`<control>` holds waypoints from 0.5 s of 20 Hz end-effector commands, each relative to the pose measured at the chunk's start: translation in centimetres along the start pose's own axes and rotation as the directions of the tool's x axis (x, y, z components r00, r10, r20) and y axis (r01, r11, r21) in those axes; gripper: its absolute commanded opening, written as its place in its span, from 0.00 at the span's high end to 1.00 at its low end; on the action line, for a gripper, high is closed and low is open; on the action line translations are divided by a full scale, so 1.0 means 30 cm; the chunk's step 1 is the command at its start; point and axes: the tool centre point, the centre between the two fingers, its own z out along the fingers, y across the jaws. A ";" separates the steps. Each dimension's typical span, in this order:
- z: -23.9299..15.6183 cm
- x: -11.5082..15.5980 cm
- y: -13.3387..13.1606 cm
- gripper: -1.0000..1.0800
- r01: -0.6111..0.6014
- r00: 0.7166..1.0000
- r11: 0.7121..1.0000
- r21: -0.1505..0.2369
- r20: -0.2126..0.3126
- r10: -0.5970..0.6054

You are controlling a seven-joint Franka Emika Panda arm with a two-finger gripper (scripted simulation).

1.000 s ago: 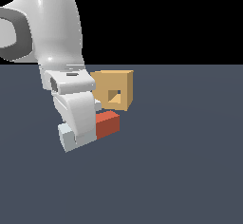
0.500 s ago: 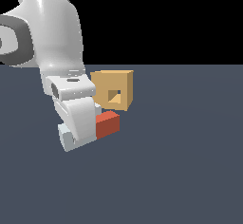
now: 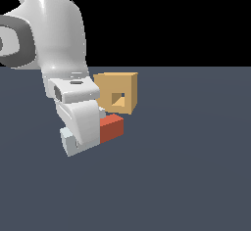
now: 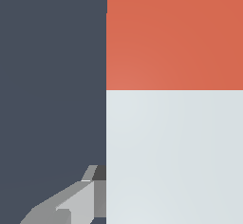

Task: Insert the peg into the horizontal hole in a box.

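Note:
The peg lies low on the dark floor, its red half (image 3: 112, 127) pointing toward the box and its pale grey-white half (image 3: 72, 143) sticking out the other way. My gripper (image 3: 89, 136) comes down over the peg's middle, and the hand hides its fingertips. In the wrist view the peg (image 4: 174, 123) fills most of the picture, and one finger (image 4: 78, 201) lies flush against the side of the white half. The tan box (image 3: 116, 93) stands just beyond the red end. Its square hole (image 3: 117, 99) is open and sits higher than the peg.
The dark grey floor (image 3: 196, 166) stretches around the peg and box. The white arm (image 3: 49, 34) towers over the exterior view's left.
The hand sank slightly over the peg during the first half second and has held still since. Peg and box have not moved.

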 end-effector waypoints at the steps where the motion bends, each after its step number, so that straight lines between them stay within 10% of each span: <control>1: -0.006 0.016 -0.001 1.00 0.024 1.000 1.000 -0.001 -0.001 -0.024; 10: -0.046 0.142 -0.017 1.00 0.245 0.970 0.970 -0.003 0.000 -0.245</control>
